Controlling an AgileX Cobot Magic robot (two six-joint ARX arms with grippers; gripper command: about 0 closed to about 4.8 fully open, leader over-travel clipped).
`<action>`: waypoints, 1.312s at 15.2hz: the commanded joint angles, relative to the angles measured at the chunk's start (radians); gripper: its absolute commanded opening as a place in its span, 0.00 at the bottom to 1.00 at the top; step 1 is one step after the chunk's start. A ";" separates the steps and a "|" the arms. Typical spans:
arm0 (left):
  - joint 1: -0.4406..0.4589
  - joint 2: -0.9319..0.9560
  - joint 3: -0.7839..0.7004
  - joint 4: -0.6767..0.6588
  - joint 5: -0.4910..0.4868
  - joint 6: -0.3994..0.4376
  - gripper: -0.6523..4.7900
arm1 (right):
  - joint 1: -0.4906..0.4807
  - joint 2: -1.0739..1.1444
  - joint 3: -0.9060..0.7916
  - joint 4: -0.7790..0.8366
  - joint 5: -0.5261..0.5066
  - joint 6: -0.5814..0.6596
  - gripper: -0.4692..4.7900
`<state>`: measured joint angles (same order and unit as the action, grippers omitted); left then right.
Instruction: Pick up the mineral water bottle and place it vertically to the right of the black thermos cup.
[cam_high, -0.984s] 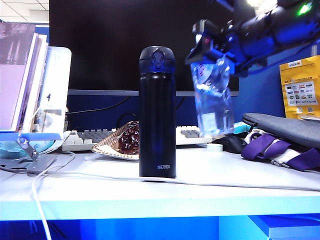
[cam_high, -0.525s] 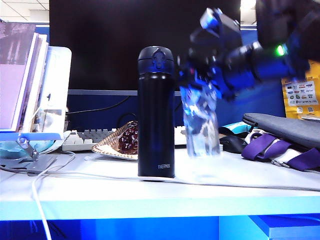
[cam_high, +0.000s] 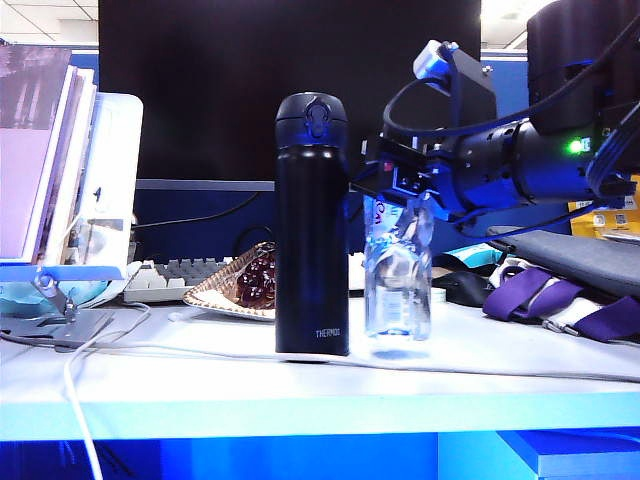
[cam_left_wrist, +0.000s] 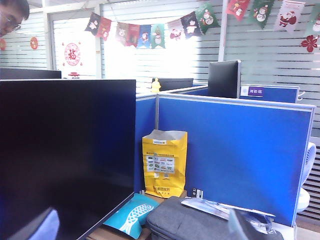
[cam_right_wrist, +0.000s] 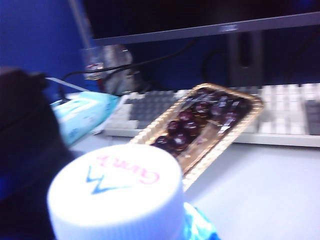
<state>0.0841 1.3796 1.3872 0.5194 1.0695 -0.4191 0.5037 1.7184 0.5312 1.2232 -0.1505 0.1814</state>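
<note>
In the exterior view the black thermos cup (cam_high: 312, 224) stands upright near the counter's (cam_high: 200, 385) front edge, about midway along it. The mineral water bottle (cam_high: 397, 270) is held upright just beside the thermos, on its right, base just above the counter. The right gripper (cam_high: 400, 200) reaches in from the right at the bottle's top; its fingers clamp the neck. Behind lie a tray of dark fruit (cam_high: 240, 283), a keyboard (cam_high: 175, 275) and a grey bag (cam_high: 570, 255).

The left wrist view shows a dark monitor (cam_left_wrist: 65, 155), blue partitions (cam_left_wrist: 235, 150) and a yellow paper bag (cam_left_wrist: 164, 164). The left gripper's blurred fingertips show at the bottom.

The right wrist view looks down on the bottle's white cap (cam_right_wrist: 117, 195), with the fruit tray (cam_right_wrist: 200, 125) and keyboard (cam_right_wrist: 280, 112) beyond; the fingers are not discernible.
</note>
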 joint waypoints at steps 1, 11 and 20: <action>0.000 -0.003 0.003 0.009 0.001 0.000 1.00 | 0.003 -0.009 0.008 0.076 -0.009 0.006 0.83; 0.000 -0.003 0.003 0.008 0.001 0.000 1.00 | 0.003 -0.118 0.009 0.164 -0.008 0.036 0.73; 0.000 -0.003 0.003 -0.015 0.000 0.000 1.00 | -0.010 -0.763 0.018 -0.262 0.001 -0.061 0.09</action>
<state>0.0841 1.3800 1.3872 0.5098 1.0695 -0.4191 0.4915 0.9916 0.5434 1.0248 -0.1539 0.1230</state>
